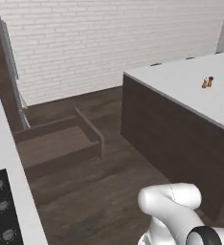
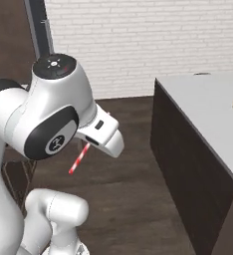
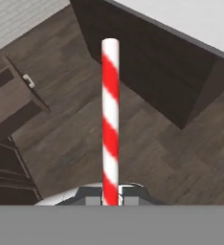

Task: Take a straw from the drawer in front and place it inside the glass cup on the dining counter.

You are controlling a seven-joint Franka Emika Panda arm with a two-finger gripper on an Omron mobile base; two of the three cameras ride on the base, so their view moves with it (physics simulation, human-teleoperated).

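High above the dark wood floor [image 3: 147, 143], at 6 o'clock in the hand view, the gripper [image 3: 110, 195] pinched tight on the bottom of the red and white straw [image 3: 110, 115]. Straw pointing up toward 12 o'clock. Drawer [image 1: 61, 143] pulled open at 9 o'clock in the left base view. Dining counter [image 1: 190, 86] off at 2 o'clock.

Glossy striped straw [image 3: 110, 119]; matt dark wooden drawer [image 1: 56, 143]; smooth white dining counter [image 1: 190, 86].
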